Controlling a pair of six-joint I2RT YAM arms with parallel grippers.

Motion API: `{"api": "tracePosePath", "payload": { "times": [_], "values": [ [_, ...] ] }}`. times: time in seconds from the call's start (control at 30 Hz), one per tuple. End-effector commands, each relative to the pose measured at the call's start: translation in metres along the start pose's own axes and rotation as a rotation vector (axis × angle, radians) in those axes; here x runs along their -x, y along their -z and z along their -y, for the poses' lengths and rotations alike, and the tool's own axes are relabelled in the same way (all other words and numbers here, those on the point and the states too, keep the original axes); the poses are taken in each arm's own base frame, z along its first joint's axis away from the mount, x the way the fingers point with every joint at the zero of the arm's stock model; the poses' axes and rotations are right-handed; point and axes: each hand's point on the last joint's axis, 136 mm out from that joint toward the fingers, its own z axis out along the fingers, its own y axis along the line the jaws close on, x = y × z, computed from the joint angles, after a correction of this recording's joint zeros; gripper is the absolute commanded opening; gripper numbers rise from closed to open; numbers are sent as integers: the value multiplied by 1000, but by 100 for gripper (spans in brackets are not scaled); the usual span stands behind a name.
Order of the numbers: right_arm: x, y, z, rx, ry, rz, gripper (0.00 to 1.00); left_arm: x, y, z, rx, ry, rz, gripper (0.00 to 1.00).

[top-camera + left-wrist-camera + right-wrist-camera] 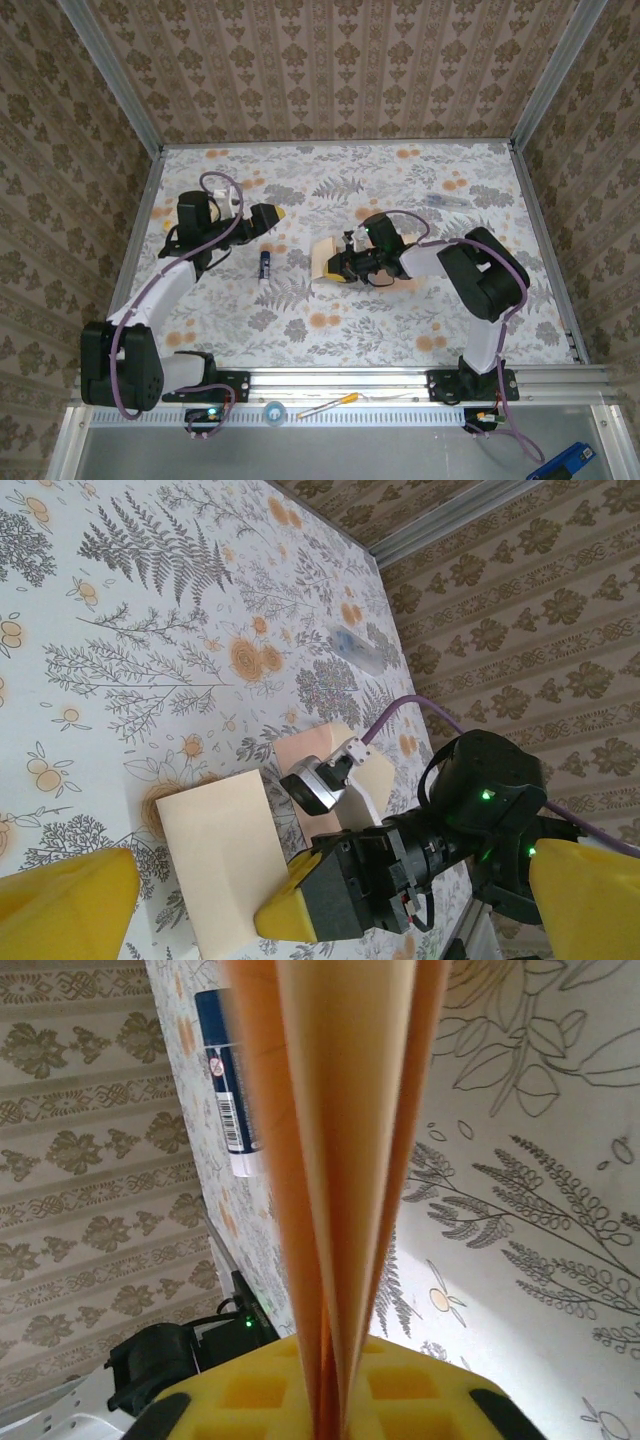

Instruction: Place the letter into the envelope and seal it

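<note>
My right gripper is shut on the letter, a folded sheet showing its cream face in the left wrist view. The right wrist view has the letter edge-on, salmon outside and cream inside, pinched between the yellow pads of the right gripper. The salmon-pink envelope lies flat on the table just behind the letter, its paler flap partly hidden by the right arm. My left gripper hangs open to the left, its own view looking at the letter.
A blue glue stick lies on the flowered tablecloth between the two grippers, beside the letter. A small clear plastic item lies at the far right. Papered walls and metal rails bound the table.
</note>
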Motion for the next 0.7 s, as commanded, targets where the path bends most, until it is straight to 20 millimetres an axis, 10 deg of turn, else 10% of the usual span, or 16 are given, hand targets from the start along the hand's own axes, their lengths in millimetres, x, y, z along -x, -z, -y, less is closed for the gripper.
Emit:
{"api": "tracePosePath", "payload": {
  "times": [0.0,0.67],
  "values": [
    [-1,-3,9,-27,12,12,20,-1,-5,-5,0,-6,-2,100],
    [-4,24,2,-232,4,69,75,-1,-12,-3,-2,-12,-15,100]
  ]
}}
